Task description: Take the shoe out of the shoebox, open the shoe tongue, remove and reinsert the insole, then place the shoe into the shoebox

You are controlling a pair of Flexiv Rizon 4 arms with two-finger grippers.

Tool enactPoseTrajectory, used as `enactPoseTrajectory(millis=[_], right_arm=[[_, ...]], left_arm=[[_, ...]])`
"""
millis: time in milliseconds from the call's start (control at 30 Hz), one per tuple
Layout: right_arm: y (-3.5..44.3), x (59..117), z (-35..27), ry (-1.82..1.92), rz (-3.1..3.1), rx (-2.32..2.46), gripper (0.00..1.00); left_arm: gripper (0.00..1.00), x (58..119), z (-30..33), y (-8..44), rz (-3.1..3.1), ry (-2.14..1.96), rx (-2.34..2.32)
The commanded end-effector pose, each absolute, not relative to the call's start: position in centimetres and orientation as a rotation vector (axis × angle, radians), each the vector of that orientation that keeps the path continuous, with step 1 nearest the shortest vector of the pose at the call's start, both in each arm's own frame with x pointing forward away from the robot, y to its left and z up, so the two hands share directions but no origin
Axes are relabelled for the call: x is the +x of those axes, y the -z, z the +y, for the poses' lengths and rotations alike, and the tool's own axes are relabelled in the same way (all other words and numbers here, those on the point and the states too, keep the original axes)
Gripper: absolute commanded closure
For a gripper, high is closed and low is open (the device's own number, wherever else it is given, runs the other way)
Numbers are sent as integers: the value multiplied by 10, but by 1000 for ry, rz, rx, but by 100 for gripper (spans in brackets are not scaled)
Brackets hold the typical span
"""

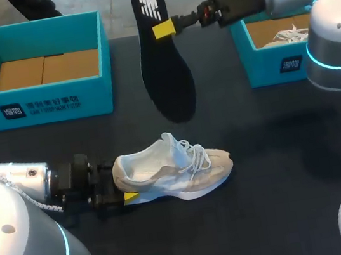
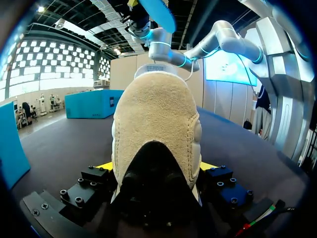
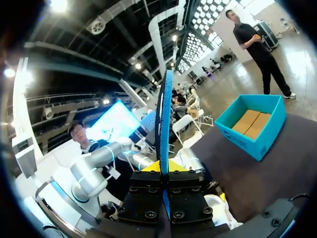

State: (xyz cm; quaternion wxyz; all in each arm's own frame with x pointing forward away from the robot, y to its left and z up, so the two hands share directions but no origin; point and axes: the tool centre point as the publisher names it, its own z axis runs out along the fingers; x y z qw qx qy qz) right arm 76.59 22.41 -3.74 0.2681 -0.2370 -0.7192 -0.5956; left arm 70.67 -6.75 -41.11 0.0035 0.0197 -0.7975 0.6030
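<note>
A white and beige sneaker (image 1: 173, 169) lies on its sole in the middle of the dark table, toe to the right. My left gripper (image 1: 123, 187) comes in low from the left, and its widely spread fingers press the heel from both sides. In the left wrist view the beige heel (image 2: 156, 124) fills the space between the yellow tips of that gripper (image 2: 157, 171). My right gripper (image 1: 163, 30) is shut on a black insole (image 1: 166, 77), holding it in the air above and behind the shoe. In the right wrist view the insole (image 3: 164, 119) stands edge-on between the pads.
A teal shoebox (image 1: 44, 98) with brown cardboard inside stands at the back left. Another teal box (image 1: 276, 63) at the back right, under my right arm, holds a second white shoe (image 1: 288, 35). The dark table is bare in front of the sneaker.
</note>
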Motion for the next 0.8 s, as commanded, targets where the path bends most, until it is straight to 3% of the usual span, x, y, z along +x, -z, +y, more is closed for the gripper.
enactPoseTrajectory(millis=[33,800], right_arm=[[20,745,214,1611,-1983,-704,100],[-11,670,190,1591,-2021,-771,100]], left_arm=[[100,706,-68,411,-2502,-1890,63],[100,706,-68,411,-2502,-1890,63]])
